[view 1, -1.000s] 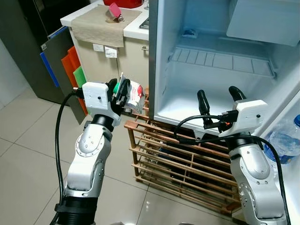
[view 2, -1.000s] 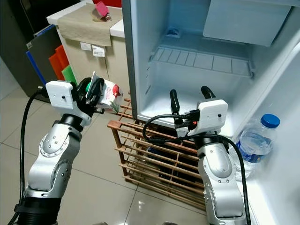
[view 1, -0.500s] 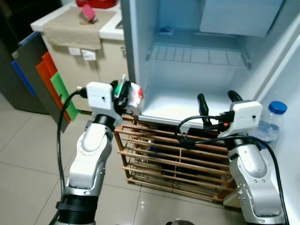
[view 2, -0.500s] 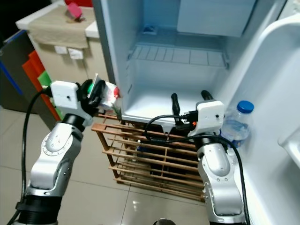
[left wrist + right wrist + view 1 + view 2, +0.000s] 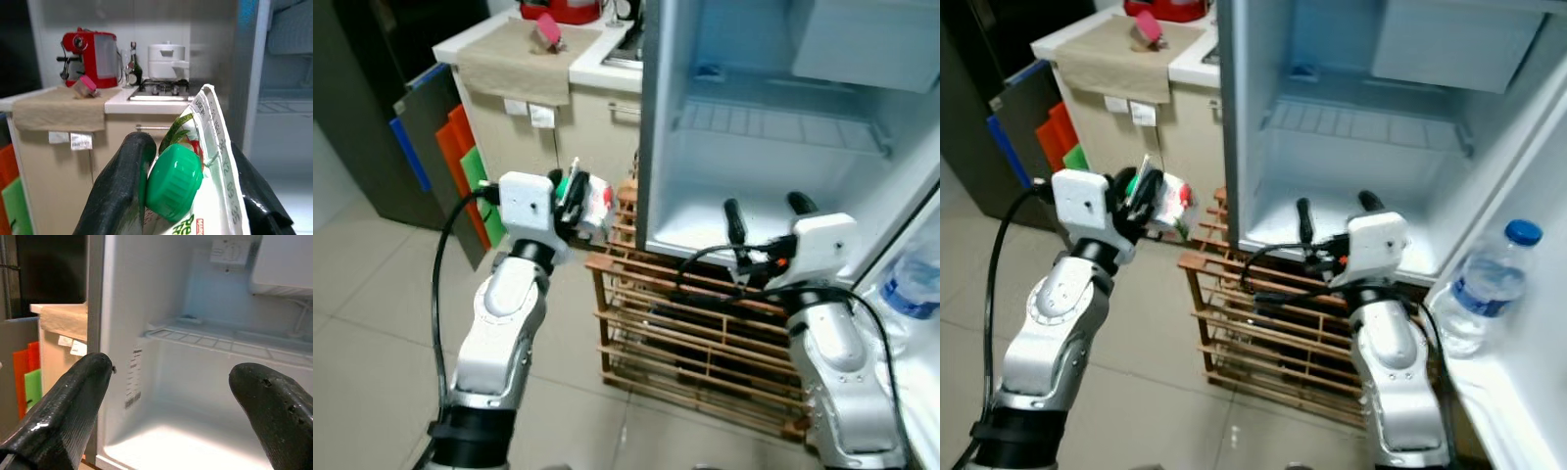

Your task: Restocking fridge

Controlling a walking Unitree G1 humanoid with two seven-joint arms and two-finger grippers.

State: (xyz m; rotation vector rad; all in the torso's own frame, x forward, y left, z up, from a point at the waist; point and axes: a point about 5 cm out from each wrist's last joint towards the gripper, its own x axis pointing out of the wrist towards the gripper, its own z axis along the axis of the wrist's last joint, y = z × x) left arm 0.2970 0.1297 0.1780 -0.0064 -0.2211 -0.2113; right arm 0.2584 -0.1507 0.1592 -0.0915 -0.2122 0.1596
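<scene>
My left gripper (image 5: pixel 570 192) is shut on a white juice carton (image 5: pixel 595 202) with a green cap (image 5: pixel 174 181), held just left of the open fridge's side wall (image 5: pixel 658 117). The carton's folded top edge (image 5: pixel 215 132) rises between the two black fingers (image 5: pixel 122 191). My right gripper (image 5: pixel 766 213) stands open with nothing in it, at the front edge of the fridge's bare white floor (image 5: pixel 186 443). A wire shelf (image 5: pixel 773 125) spans the fridge above, under a white freezer box (image 5: pixel 862 44).
A wooden slatted rack (image 5: pixel 695 343) sits under the fridge. A water bottle (image 5: pixel 1487 289) stands in the open door's shelf on the right. To the left is a counter (image 5: pixel 533 44) with a beige cloth, a red coffee machine (image 5: pixel 90 51) and coloured boards (image 5: pixel 460 171) leaning beside it.
The camera has swung, so the whole scene sits further right. My left gripper still holds the carton at about the same height beside the fridge wall. The right gripper stays open.
</scene>
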